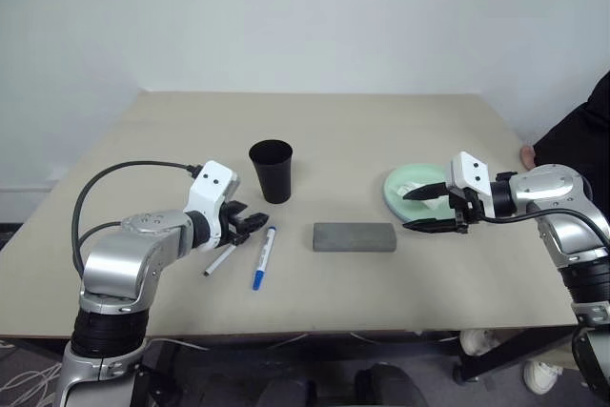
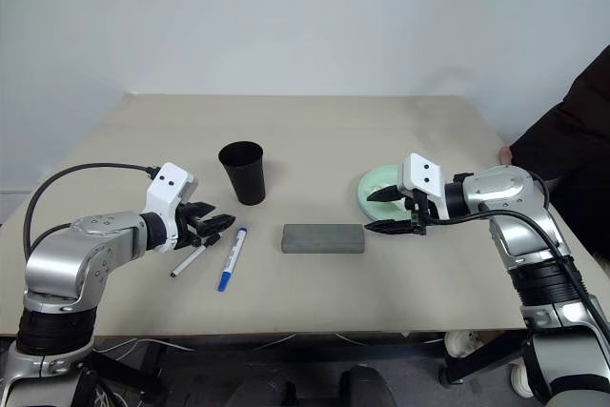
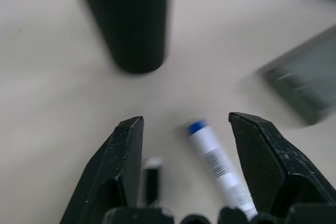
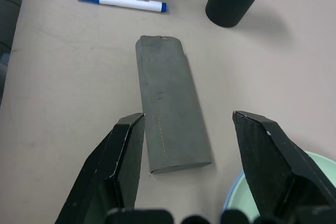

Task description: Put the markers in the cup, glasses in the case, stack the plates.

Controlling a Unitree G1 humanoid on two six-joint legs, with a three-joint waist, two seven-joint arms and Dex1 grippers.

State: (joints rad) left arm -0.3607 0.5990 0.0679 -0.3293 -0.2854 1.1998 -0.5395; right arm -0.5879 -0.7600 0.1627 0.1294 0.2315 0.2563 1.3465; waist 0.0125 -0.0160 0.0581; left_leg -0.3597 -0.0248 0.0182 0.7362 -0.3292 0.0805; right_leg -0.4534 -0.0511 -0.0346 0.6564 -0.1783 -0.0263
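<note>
Two markers lie side by side on a beige table, in front of the robot's left arm. The smaller one, the black-capped marker, sits just to the left of the blue-capped marker, and both point roughly away from the robot. The left gripper hovers close over their far ends with its two black fingers spread apart and nothing between them. In the left wrist view both markers show in the gap between the fingers, untouched.

A black cup stands upright on the table just beyond the markers and slightly to their right, apart from them.

A flat grey case lies closed near the middle of the table, to the right of the markers.

Further right is a mint green plate with something white and crumpled on it. In the right wrist view a light blue rim shows under the green one. The right gripper hangs at the plate's near edge, pointing toward the case, fingers wide apart and empty.

At the far right edge a person's dark sleeve shows.
</note>
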